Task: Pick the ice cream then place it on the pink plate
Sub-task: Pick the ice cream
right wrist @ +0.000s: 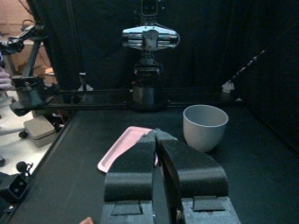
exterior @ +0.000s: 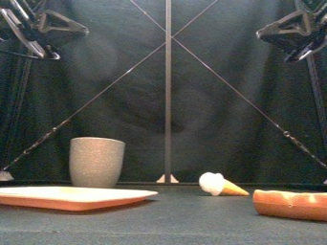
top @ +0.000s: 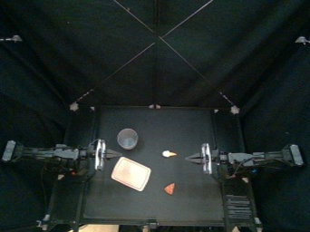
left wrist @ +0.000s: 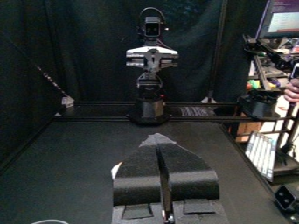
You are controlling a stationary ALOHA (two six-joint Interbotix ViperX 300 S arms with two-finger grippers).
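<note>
**A:** Both arms sit high at the sides. The left gripper [left wrist: 162, 140] has its jaws pressed flat together.

**B:** Same story at the right gripper [right wrist: 160, 136]: jaws closed against each other.

**A:** And the ice cream [exterior: 220, 185]?

**B:** It's down on the table [top: 194, 127], lying on its side. The white scoop faces the pink plate [exterior: 76, 197] and the cone points away. It's to the right of the plate and clear of its rim, below and between the two grippers.

**A:** The grey cup [exterior: 98, 161] stands upright behind the plate.

**B:** An orange toy [exterior: 290, 204] lies nearer the front edge, right of the plate.
</note>
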